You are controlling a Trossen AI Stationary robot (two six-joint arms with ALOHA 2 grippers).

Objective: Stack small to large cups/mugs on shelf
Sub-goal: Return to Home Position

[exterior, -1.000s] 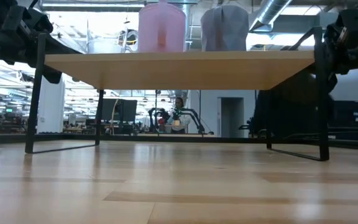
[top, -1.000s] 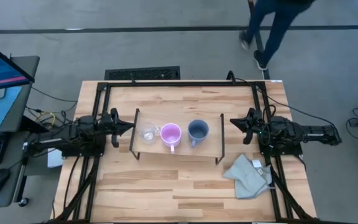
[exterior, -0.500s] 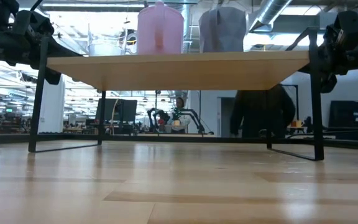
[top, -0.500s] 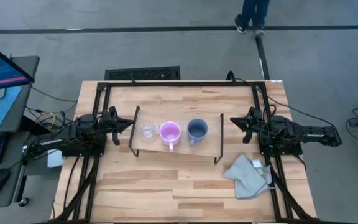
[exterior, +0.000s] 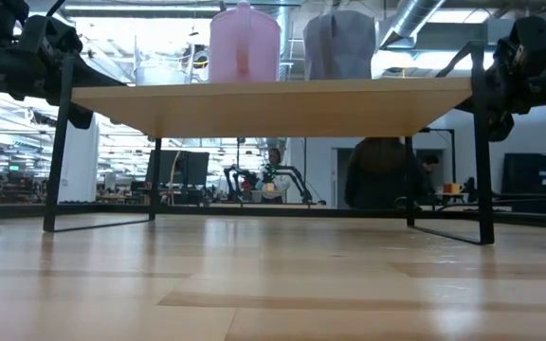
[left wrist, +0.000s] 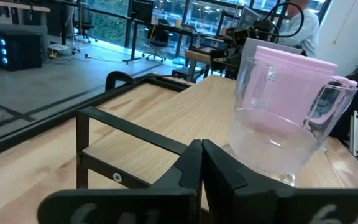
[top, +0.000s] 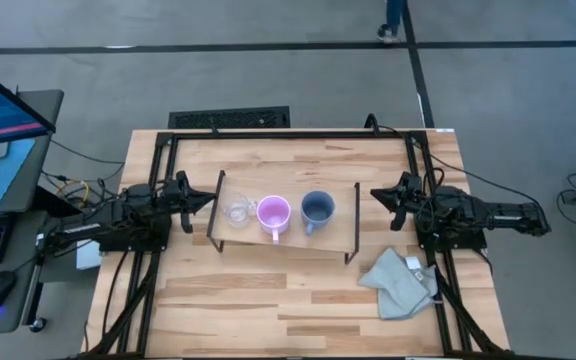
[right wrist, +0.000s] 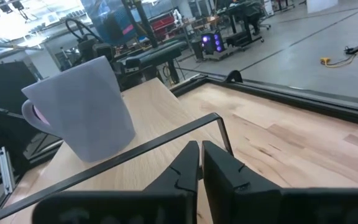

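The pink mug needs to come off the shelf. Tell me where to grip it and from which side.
Grip the pink mug by its rim wall opposite the handle, coming straight down from above. It stands upright and open-topped, with the glass and blue mug close on either side, so a sideways approach is likely crowded.

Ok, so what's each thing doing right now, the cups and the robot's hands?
Left gripper: shut, empty, beside the shelf.
Right gripper: shut, empty, beside the shelf.
Clear glass cup: upright on shelf, nearest left gripper.
Pink mug: upright, middle of shelf.
Blue-grey mug: upright, nearest right gripper.
Cloth: crumpled on the table.
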